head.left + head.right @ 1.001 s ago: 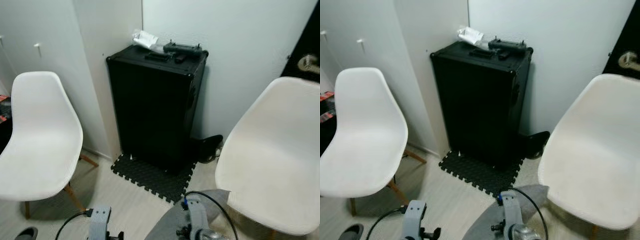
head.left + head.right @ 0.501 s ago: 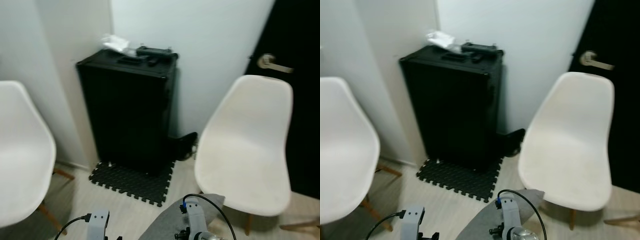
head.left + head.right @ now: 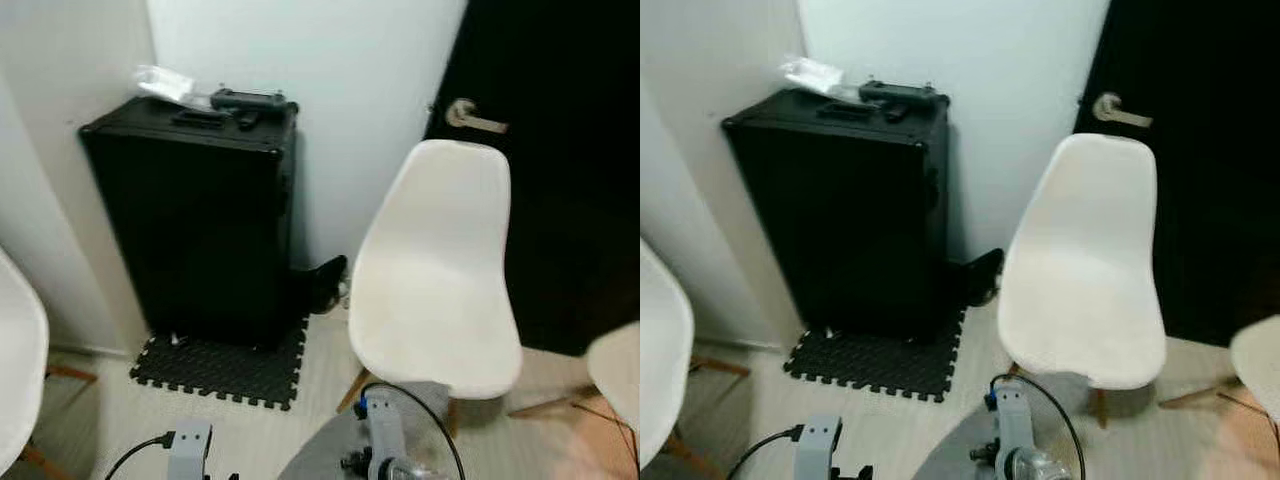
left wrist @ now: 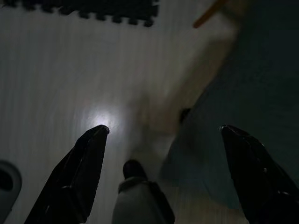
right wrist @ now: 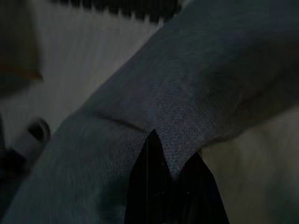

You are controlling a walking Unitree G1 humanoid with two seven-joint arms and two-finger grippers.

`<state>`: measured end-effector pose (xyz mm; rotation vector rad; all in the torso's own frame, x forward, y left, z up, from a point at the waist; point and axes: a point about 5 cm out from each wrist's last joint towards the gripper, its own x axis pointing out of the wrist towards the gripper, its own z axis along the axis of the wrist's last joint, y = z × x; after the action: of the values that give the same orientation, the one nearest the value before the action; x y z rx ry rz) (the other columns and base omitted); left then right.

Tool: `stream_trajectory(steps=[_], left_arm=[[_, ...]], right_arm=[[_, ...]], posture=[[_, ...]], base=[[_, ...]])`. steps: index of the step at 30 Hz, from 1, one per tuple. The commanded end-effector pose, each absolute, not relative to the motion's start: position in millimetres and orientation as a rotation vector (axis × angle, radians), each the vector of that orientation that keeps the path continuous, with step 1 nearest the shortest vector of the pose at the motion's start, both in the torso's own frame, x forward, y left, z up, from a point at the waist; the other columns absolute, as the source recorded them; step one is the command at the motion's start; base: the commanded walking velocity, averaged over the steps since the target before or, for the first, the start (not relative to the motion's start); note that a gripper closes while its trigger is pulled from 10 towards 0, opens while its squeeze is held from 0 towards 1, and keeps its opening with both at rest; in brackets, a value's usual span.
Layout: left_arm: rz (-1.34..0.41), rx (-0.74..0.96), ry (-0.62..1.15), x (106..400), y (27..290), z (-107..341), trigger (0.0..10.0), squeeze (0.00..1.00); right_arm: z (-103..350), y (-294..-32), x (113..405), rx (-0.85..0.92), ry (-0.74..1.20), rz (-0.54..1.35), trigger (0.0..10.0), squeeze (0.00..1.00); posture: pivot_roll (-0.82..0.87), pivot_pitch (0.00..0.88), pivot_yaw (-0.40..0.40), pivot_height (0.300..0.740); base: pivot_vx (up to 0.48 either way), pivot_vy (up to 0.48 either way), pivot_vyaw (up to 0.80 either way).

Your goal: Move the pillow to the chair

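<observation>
Left to right: the left gripper (image 4: 163, 135) is held wide open and empty over the floor, while the pillow (image 5: 196, 84) is pinched in the closed right gripper (image 5: 170, 156). The view has been swung right since a second ago, so the chair (image 3: 435, 270) is now ahead, right of centre, ready for approach.

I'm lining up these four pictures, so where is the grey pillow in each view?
Left eye view: pillow at the bottom edge, before the white chair.
Right eye view: same spot, bottom edge.
Left wrist view: dark cloth over the pale floor.
Right wrist view: grey cloth pinched in the right pincer.
Shared landmark: black foam mat.
</observation>
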<state>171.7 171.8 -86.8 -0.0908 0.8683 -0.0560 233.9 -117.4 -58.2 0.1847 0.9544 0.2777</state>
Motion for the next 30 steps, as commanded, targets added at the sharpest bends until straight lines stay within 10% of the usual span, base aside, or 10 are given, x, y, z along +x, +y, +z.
stream_trajectory(steps=[1, 15, 30], left_arm=[[-0.045, -0.102, 0.862, 172, 171, -87, 10.0, 0.0], [0.025, -0.1, 0.781, 183, 178, -79, 10.0, 0.0], [0.056, -0.072, 0.733, 191, 186, -73, 10.0, 0.0]], right_arm=[[-47, -114, 249, 0.238, 0.868, 0.293, 10.0, 0.0], [36, -67, 321, 0.649, 0.505, 0.526, 10.0, 0.0], [36, -71, 322, 0.696, 0.495, 0.479, 10.0, 0.0]], posture=[[0.07, 0.018, -0.07, 0.74], [0.09, 0.026, -0.089, 0.74], [0.1, 0.024, -0.086, 0.74]], base=[[0.0, 0.0, -0.61], [0.0, 0.0, -0.62], [0.0, 0.0, -0.63]])
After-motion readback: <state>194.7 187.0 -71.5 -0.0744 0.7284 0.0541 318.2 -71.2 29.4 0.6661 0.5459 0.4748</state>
